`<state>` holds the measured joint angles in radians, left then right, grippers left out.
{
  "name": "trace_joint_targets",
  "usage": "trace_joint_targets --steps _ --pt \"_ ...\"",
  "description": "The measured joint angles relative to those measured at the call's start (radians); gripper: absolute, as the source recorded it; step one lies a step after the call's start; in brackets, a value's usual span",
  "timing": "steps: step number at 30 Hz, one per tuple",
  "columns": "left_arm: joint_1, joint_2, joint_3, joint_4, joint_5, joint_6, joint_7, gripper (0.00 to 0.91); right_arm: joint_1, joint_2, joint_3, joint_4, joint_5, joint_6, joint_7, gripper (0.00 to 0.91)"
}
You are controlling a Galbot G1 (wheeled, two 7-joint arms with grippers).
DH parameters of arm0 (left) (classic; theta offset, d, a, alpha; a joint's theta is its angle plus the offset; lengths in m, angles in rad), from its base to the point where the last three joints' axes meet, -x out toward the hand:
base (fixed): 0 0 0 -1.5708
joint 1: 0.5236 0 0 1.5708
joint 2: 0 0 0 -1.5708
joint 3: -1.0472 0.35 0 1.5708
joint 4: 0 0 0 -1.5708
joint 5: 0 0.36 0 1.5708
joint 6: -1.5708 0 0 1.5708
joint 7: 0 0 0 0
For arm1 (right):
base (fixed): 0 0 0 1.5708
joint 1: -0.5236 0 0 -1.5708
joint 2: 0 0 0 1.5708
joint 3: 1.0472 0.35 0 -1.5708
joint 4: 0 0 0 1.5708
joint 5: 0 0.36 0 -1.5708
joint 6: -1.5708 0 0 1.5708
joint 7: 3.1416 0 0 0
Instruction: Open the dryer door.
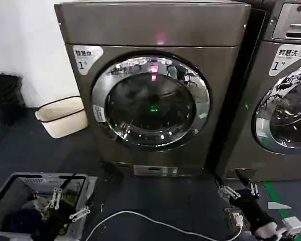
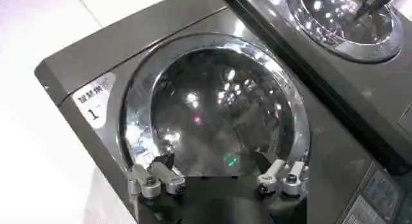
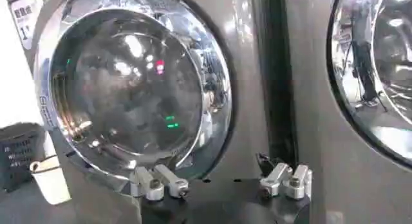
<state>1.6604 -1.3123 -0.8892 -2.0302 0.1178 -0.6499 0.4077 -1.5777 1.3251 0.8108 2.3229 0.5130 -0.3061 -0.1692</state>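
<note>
1. Dryer door (image 1: 150,102) is seen shut, flush in the front of the dryer (image 1: 155,30).
2. Left gripper (image 1: 64,205) is held low, well short of the dryer, fingers spread.
3. Right gripper (image 1: 239,190) is held low by the dryer's lower right corner, fingers apparently spread.

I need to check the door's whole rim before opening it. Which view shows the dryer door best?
The head view: the whole dryer door shows, shut. In both wrist views the gripper fingers cover its lower rim.
</note>
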Motion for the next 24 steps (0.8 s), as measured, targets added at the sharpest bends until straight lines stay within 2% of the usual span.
trace_joint_targets --steps 9,18,24 --pt "0.010 0.001 -0.004 -0.018 0.002 0.002 0.001 0.907 0.136 -0.109 -0.101 -0.134 -0.047 0.131 -0.056 0.907" --pt "0.043 -0.024 -0.006 -0.048 0.017 0.001 0.002 0.907 0.334 -0.209 -0.268 -0.278 -0.050 0.184 -0.125 0.907" --pt "0.069 -0.037 -0.015 -0.064 0.028 -0.004 0.002 0.907 0.470 -0.249 -0.373 -0.364 -0.048 0.185 -0.159 0.907"
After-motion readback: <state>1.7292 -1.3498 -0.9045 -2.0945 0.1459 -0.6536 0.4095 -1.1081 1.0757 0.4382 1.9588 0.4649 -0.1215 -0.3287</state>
